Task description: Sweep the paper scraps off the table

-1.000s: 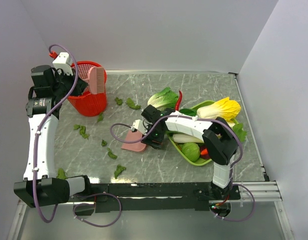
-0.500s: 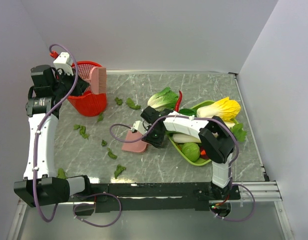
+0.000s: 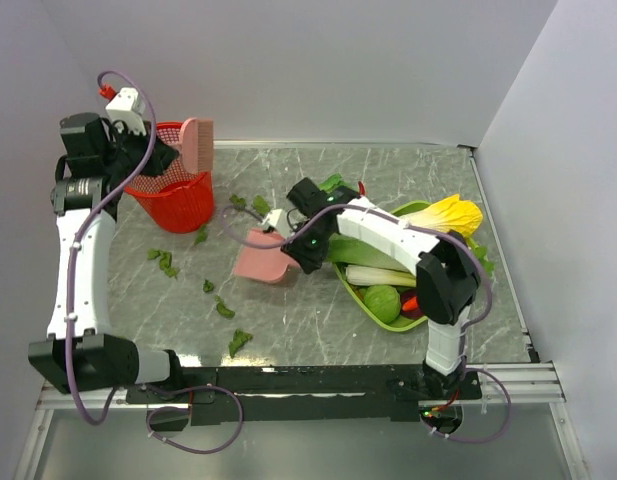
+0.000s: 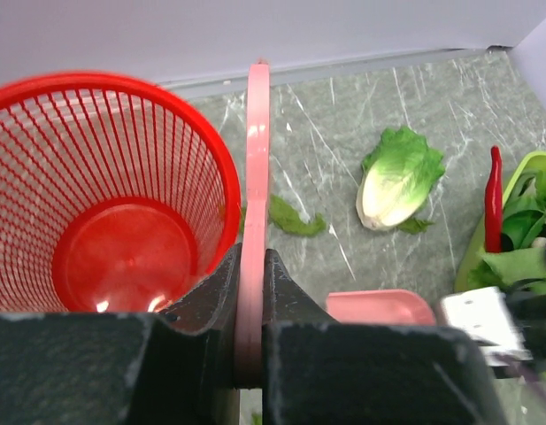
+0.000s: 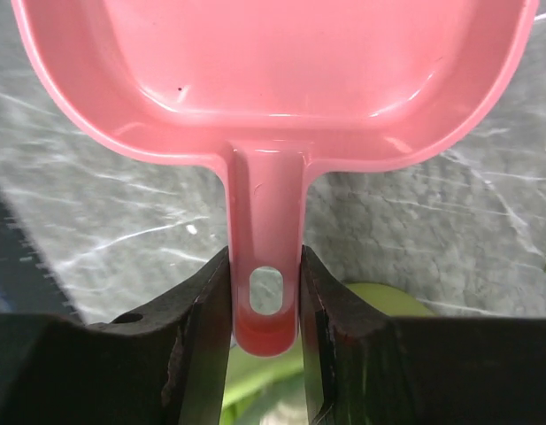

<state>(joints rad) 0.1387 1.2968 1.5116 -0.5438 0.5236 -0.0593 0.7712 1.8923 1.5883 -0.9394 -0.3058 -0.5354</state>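
Several dark green paper scraps lie on the grey-green marble table (image 3: 318,325): one (image 3: 238,342) near the front edge, others (image 3: 165,262) left of centre, and two (image 3: 260,206) right of the basket. My right gripper (image 3: 301,247) is shut on the handle (image 5: 265,283) of an empty pink dustpan (image 3: 260,258), held over mid-table. My left gripper (image 3: 166,157) is shut on a pink brush (image 3: 196,140), held by the red basket's rim. In the left wrist view the brush (image 4: 255,168) stands edge-on between the fingers (image 4: 286,301), with one scrap (image 4: 292,218) beyond it.
A red mesh basket (image 3: 173,195) stands at the far left and looks empty inside (image 4: 122,257). A lime green tray (image 3: 388,315) with toy vegetables sits on the right. A pale cabbage (image 4: 398,177) and a red chili (image 4: 494,199) lie beside it.
My right gripper has closed on the dustpan and lifted it a little. My left gripper has raised the brush slightly beside the basket.
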